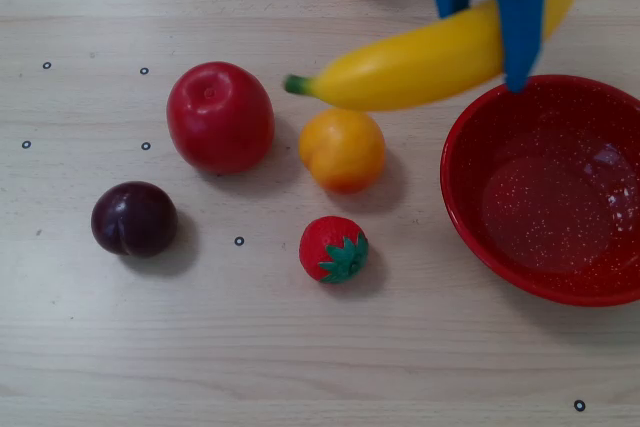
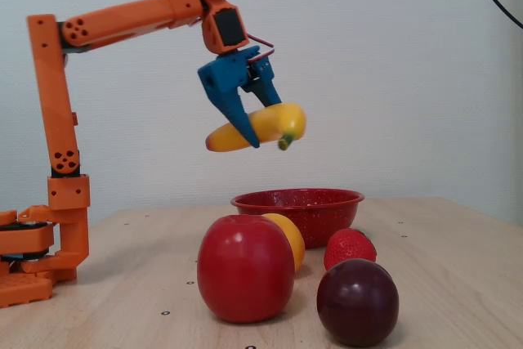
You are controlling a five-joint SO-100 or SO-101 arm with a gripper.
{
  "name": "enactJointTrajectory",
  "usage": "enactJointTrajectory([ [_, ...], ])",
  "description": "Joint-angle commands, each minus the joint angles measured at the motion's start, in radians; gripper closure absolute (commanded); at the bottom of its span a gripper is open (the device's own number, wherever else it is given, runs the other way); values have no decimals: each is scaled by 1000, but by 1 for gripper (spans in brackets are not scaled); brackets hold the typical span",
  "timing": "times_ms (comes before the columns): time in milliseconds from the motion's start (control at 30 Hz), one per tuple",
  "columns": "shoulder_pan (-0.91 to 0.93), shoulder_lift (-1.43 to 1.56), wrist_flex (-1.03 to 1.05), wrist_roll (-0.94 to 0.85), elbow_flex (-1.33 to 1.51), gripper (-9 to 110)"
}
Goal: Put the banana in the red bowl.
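My blue gripper [image 2: 260, 138] is shut on the yellow banana [image 2: 257, 127] and holds it high in the air above the table. In the overhead view the banana [image 1: 420, 65] lies across the frame's top, its green stem pointing left, with the gripper [image 1: 500, 57] clamped near its right end, just past the rim of the red bowl [image 1: 470, 217]. The red speckled bowl [image 2: 270, 202] stands empty on the table below the banana in the fixed view.
On the table lie a red apple [image 1: 220, 115], an orange round fruit [image 1: 342, 150], a strawberry [image 1: 333, 249] and a dark plum [image 1: 134, 218]. The orange arm base [image 2: 33, 259] stands at the left in the fixed view.
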Motion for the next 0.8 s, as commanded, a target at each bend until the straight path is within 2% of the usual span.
enactJointTrajectory([
  [0,49,20,-44,-9,-166,101],
  [233,118,-149,-71,-5,-321,101],
  [767,201,-440,-3,-11,-479,101],
])
